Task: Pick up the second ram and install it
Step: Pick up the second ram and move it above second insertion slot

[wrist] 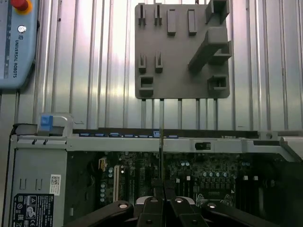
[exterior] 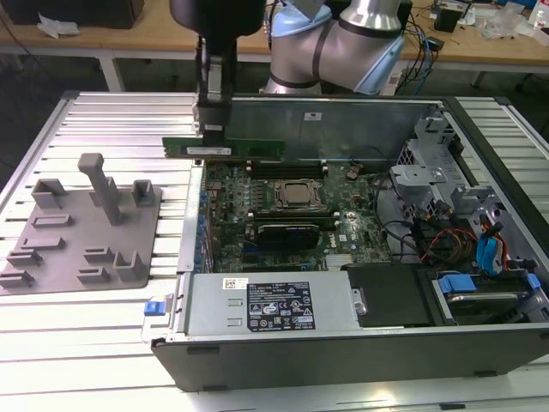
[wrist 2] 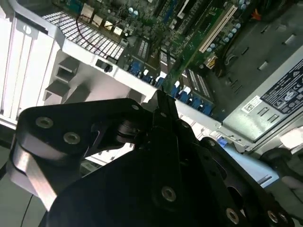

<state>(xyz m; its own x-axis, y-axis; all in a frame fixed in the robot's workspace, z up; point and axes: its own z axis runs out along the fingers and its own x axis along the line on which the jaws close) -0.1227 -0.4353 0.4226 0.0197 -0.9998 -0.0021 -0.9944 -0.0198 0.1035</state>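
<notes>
The second ram (exterior: pixel 225 148), a long narrow green board, hangs level above the far left corner of the open computer case (exterior: pixel 480 360) in the exterior view. My gripper (exterior: pixel 210 129) is shut on its top edge from above. Just below and to the right lie the motherboard's CPU socket (exterior: pixel 298 196) and the memory slots (exterior: pixel 283 168) beside it. In the first wrist view the ram (wrist: pixel 161 156) appears edge-on as a thin line rising from my fingers (wrist: pixel 152 204), over the case wall (wrist: pixel 142 144). In the second wrist view its edge (wrist 2: pixel 163 101) sticks out past the black gripper body.
A grey fixture plate (exterior: pixel 81 227) with upright blocks lies on the slatted table at the exterior view's left, also visible as the plate (wrist: pixel 182 52) in the first wrist view. A black expansion card (exterior: pixel 292 233), the power supply (exterior: pixel 270 302) and cables (exterior: pixel 446 240) fill the case. A teach pendant (wrist: pixel 16 42) lies nearby.
</notes>
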